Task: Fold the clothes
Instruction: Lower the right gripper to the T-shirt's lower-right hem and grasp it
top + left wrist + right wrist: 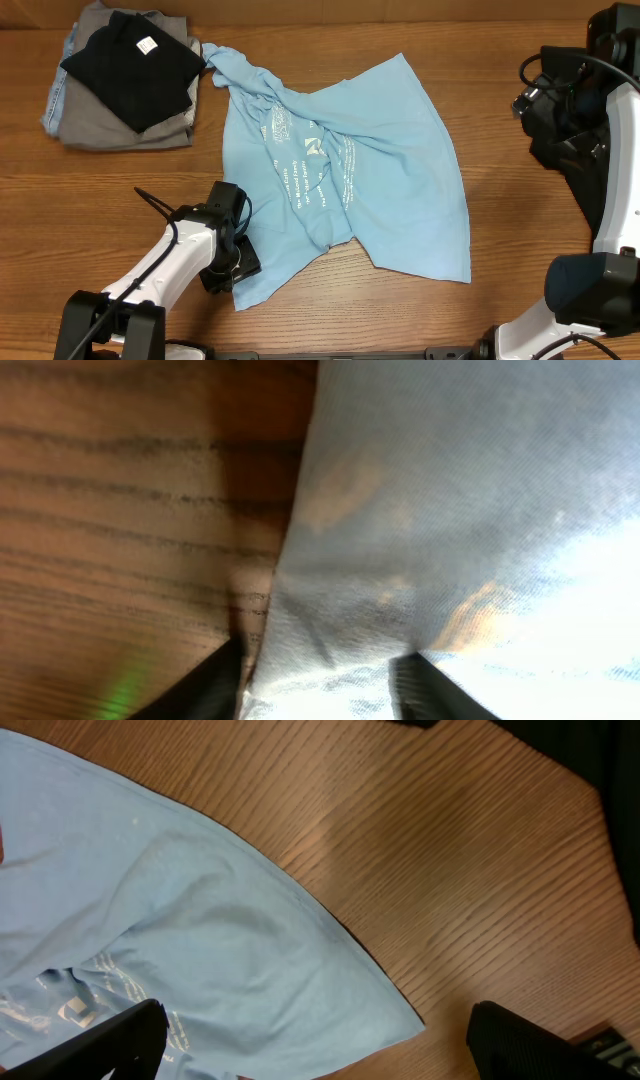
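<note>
The light blue T-shirt [340, 170] is lying rumpled in the middle of the table [520, 40], small white print facing up, one sleeve trailing towards eleven o'clock and its near corner pointing to seven. It is not lying flat yet, so judging by the creases it is being spread out ahead of any fold.

The left gripper [236, 262] is working at that seven o'clock corner, probably because a corner gives the best hold for pulling the cloth smooth. In the left wrist view its fingers [205, 685] are standing partway apart with the shirt's edge running between them. They are not actually pinching the cloth yet.

The right gripper [315, 1020] is hanging at three o'clock, above bare wood just off the shirt's far edge. It is gaping wide and holding nothing, apparently waiting clear of the cloth.

At ten o'clock a pile of folded clothes [110, 125] is sitting, a black piece [135, 65] on top of grey ones, likely the place for finished items.

The surface is brown wood-grain board, smooth and matt. Nothing of the room is showing beyond it.
</note>
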Tool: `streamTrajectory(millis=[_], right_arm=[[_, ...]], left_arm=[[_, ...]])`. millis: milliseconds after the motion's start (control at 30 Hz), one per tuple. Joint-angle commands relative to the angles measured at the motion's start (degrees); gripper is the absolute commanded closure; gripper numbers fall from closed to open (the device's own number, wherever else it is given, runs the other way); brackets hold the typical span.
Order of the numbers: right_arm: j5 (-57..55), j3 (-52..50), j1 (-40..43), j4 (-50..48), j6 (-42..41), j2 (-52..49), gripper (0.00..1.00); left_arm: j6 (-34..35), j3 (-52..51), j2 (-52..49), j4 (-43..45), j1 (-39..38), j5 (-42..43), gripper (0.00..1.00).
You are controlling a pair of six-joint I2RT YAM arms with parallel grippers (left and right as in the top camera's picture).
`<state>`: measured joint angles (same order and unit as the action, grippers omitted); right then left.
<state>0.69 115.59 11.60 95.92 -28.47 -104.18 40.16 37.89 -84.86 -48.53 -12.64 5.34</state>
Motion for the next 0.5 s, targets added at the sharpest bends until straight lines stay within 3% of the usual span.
streamTrajectory(millis=[0, 167, 333, 467], right_arm=[[0.28, -0.15, 0.04, 0.28, -0.79, 1.16, 0.01], [-0.24, -0.15, 0.17, 0.81, -3.34, 5.33, 0.02], [-0.5, -0.98, 0.15, 1.14, -1.92, 11.82, 0.0], [0.52, -7.98, -0.44, 1.11, -1.81, 15.78, 0.0]], left_arm=[[-1.38, -0.96, -0.13, 0.94, 0.35, 0.09, 0.72], [-1.31, -2.51, -0.15, 1.57, 0.37, 0.11, 0.96], [-1.18, -2.54, -0.15, 1.95, 0.37, 0.5, 0.96], [-1.16, -2.54, -0.15, 2.54, 0.37, 0.81, 0.96]])
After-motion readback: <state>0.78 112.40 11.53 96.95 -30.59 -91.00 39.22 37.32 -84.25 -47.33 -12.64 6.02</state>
